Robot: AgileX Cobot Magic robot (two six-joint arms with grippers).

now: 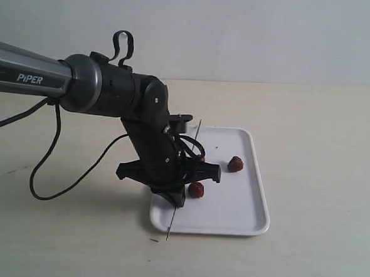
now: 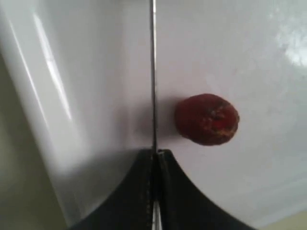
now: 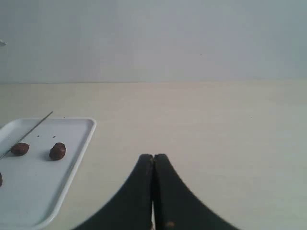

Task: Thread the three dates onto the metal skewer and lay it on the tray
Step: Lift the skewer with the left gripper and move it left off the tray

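1. Nearest us in the exterior view, the front tip of the metal skewer juts past the near rim of the tray and over the table.
2. The left hand is clamped on the skewer partway along its length. The left wrist view shows the rod pinched between fingers that are pressed together. We cannot tell whether the rod rests on the tray or is lifted clear of it.
3. The nearest date lies on the tray just beside the left hand, close to the rod but not touching it.
4. The second date lies farther back, toward the tray's right rim. The third date is largely hidden behind the left hand and its cable.
5. We judge the task barely begun. The skewer is gripped, but no date is pierced. All three threadings remain, as does laying the skewer down.
6. The right hand is pressed together and holds nothing. It sits over bare table well apart from the tray and is outside the exterior view.
7. The skewer's far tip is thin and faint against the background, and we cannot tell which end is the pointed one.
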